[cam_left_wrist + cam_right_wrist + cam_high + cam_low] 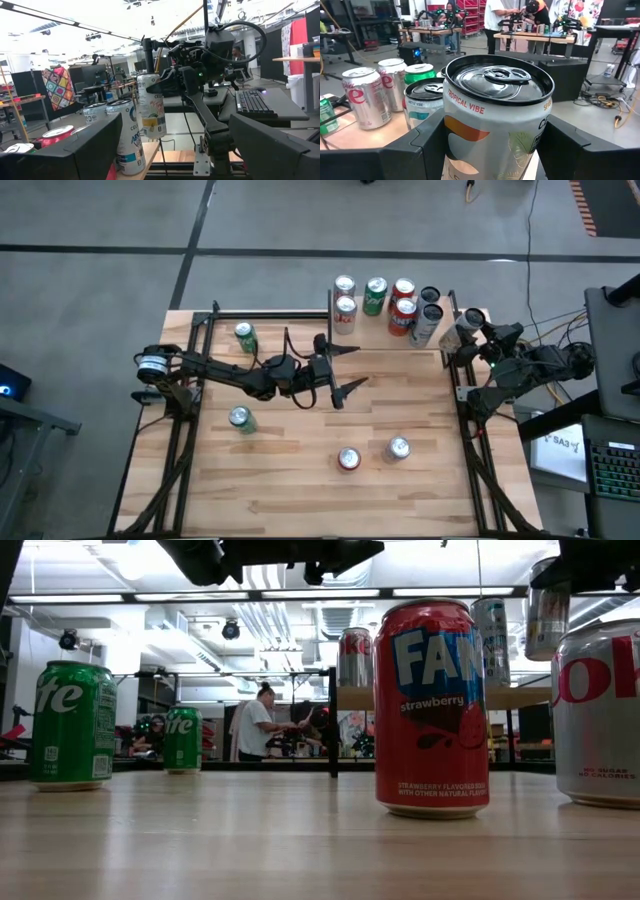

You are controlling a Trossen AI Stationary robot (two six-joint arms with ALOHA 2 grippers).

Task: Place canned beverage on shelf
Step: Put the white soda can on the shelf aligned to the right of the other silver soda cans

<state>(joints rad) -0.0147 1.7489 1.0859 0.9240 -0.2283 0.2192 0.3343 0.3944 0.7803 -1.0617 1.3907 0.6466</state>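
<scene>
A white can printed "TROPICAL VIBE" [495,115] hangs off the right end of the shelf [372,330], with my right gripper [470,325] shut on it. The shelf is a small light wood board with black posts at the table's far edge, and several upright cans [375,292] stand on it. My left gripper [347,370] hovers open over the middle of the table, in front of the shelf, with nothing between its fingers [75,150]. My right gripper pinches the can's side wall [451,131] between its two fingers, one on each side, below the top rim. The fingers reach in about level from the table's right side. The can [150,105] is roughly upright, top up, lifted clear.
Loose cans stand on the tabletop: two green ones [245,337] [241,419] at the left, a red strawberry one [349,459] and a silver one [398,448] near the front. Black frame rails [190,410] run along both table sides. People work at benches behind the table.
</scene>
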